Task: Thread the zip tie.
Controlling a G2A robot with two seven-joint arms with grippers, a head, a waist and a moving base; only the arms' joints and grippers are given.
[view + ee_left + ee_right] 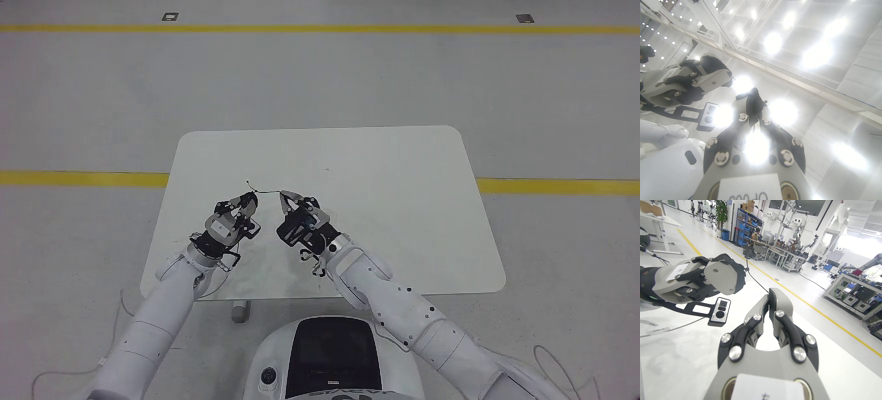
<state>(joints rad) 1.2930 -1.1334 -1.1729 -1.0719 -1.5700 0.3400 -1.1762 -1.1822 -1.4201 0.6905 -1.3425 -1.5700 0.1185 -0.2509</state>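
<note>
The zip tie [266, 190] is a thin dark strand held in the air between my two grippers, above the white table [400, 200]. My left gripper [249, 200] is shut on one end of it, with a short tail sticking up past the fingers. My right gripper [288, 197] is shut on the other end. In the right wrist view the zip tie [757, 281] runs from my shut right gripper [769, 294] across to the left gripper [743, 273]. In the left wrist view my left gripper [753, 92] points up at the ceiling, fingers together, and the right gripper [728, 79] is close beside it.
Both grippers hover over the table's near-left part; its surface [380, 160] spreads bare to the far side and to the right. Yellow floor lines [80, 178] run past the table. Workbenches and racks [783, 255] stand far off in the room.
</note>
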